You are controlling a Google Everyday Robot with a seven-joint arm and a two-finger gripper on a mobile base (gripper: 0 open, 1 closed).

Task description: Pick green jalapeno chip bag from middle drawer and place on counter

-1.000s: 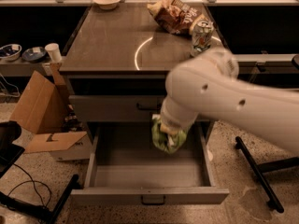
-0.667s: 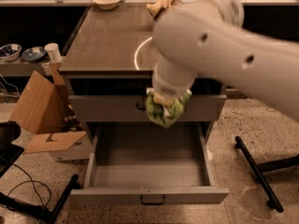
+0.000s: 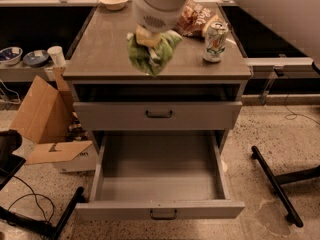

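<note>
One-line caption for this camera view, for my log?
Gripper holds the green jalapeno chip bag over the counter, middle drawer open below.

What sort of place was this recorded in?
Probably a lab or workshop, not a home kitchen: a grey drawer cabinet on speckled floor, an open cardboard box and loose cables beside it. The gripper holds the green bag above the counter.

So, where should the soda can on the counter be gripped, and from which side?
Probably grip the soda can around its middle, coming from the front: it stands upright, and the brown chip bag crowds its back left. The gripper, over the counter, holds the green jalapeno chip bag.
</note>
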